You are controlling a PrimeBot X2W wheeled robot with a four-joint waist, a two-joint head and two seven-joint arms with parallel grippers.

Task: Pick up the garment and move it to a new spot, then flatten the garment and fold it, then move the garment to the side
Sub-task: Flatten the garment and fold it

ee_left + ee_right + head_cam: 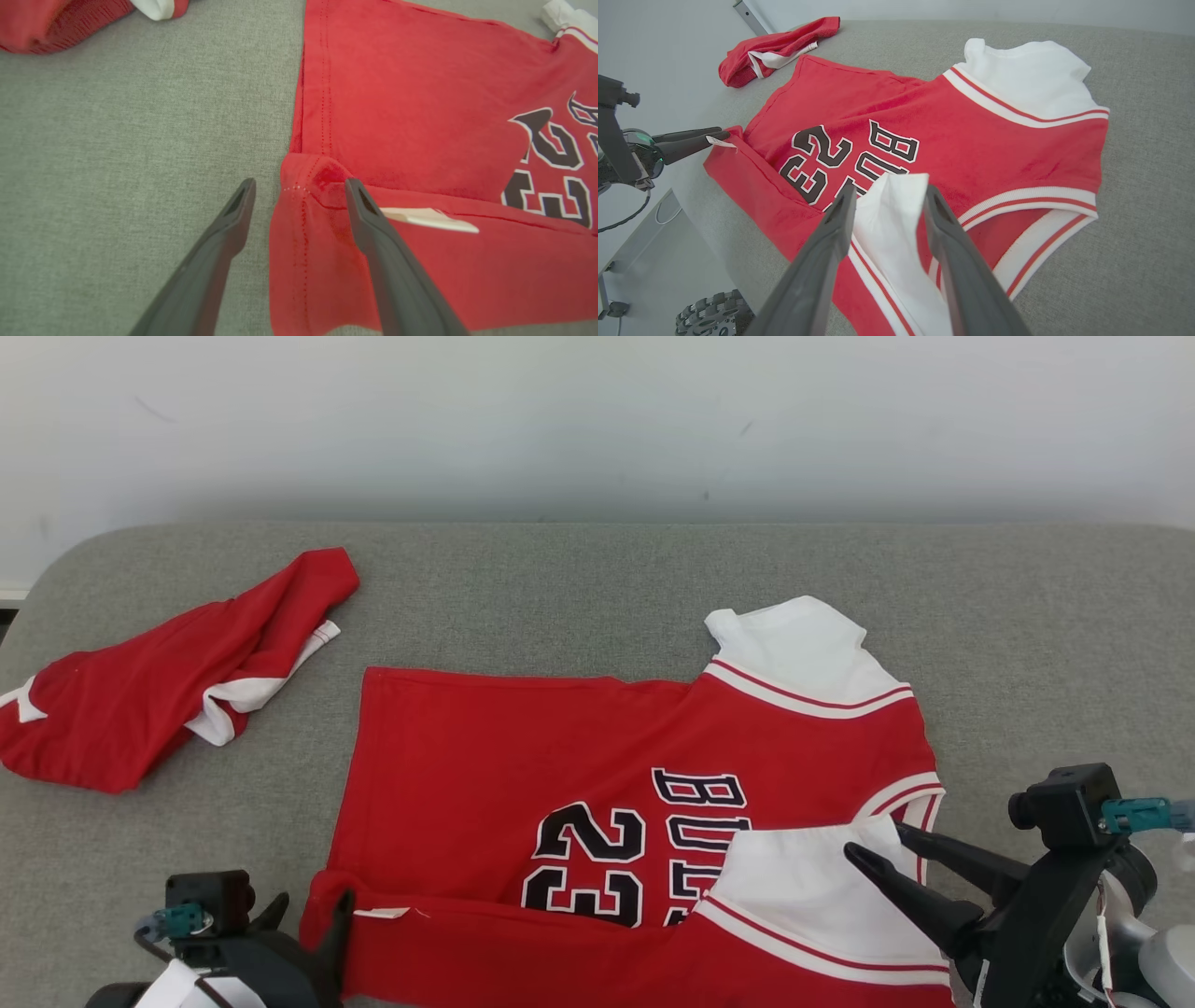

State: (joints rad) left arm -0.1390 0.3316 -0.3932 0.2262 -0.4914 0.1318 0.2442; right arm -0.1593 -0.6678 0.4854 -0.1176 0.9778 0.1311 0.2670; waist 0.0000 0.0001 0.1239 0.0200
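Left tool (299, 189) gaped wide, gripping nothing. Shirt (485, 756) lay on bench (597, 579), its folded corner (310, 175) between tool's fingers. Right tool (889, 198) half-parted, white sleeve (889, 219) loose between. Best: lift both straight up; sideways pull would likely drag fold.

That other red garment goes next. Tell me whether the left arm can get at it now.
Probably yes: the left gripper stands open at a hem corner of the jersey, and only bare grey surface lies between it and the crumpled garment farther left.
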